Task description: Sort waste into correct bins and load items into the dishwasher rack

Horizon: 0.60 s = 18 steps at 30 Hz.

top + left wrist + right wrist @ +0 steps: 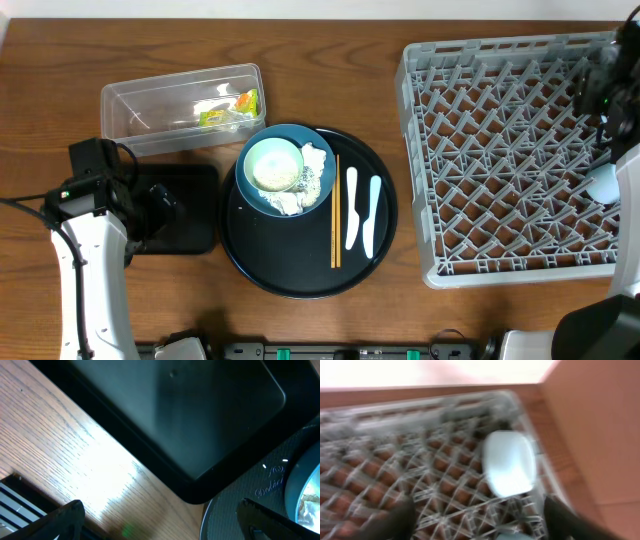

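Dishwasher rack (510, 150) at frame right holding a pale cup (509, 462) (blurred), right gripper (484, 519) hovering above, gaping wide and empty, left gripper (162, 520) gaping empty over black tray (175, 415) corner.

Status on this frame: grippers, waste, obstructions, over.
Left gripper open, empty, by the black bin. Right gripper open above the rack, one pale cup inside. Tissue on the plate, unsorted. Nothing in the way.
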{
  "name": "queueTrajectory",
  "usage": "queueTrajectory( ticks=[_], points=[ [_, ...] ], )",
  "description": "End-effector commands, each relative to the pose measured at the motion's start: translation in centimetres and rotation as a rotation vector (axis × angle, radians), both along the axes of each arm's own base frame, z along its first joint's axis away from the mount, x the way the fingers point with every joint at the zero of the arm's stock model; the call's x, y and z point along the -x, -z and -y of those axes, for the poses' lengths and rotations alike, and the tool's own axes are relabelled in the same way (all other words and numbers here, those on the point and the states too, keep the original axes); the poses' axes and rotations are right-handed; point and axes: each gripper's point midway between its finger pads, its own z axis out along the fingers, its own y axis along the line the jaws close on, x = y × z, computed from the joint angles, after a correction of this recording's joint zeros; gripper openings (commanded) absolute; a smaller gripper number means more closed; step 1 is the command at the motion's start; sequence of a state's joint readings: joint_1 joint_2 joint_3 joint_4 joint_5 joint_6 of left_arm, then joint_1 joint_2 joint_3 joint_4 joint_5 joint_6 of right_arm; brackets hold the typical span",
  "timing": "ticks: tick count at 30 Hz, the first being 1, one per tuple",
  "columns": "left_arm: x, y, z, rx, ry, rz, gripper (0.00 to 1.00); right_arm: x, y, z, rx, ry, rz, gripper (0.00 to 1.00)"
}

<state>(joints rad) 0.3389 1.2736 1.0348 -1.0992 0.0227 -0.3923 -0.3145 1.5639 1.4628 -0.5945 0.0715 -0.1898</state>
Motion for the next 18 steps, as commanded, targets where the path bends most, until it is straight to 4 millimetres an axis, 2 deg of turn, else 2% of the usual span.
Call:
queueTrajectory(
  ticks=[1,2,3,9,15,18],
  points=[
    [0.2,0.1,-0.1,-0.002,-0.007,-0.008,0.98,-0.8,1.8,-3.5,-0.137,-0.136,-0.021,0.13],
    [0.2,0.1,-0.1,-0.002,-0.007,-0.008,0.98,-0.8,2.4,-3.6,-0.148,-0.139,-0.034,0.05],
    [0.2,0.1,-0.1,-0.002,-0.007,-0.008,0.98,-1.0,3.0,-3.5,-0.16,-0.132,-0.046,0.02],
    [0.4,0.1,-0.1,0.0,-0.007,-0.015,0.98,-3.4,7.1,-2.7,-0.166,-0.128,-0.086,0.05],
    [0.4,0.1,-0.1,0.001,-0.007,-0.015,0.98,-5.4,11.2,-0.6,-0.115,-0.064,-0.122,0.06],
    [0.5,0.1,0.0,0.002,-0.007,-0.018,0.98,-5.6,11.9,0.9,-0.064,-0.011,-0.129,0.05]
  ],
)
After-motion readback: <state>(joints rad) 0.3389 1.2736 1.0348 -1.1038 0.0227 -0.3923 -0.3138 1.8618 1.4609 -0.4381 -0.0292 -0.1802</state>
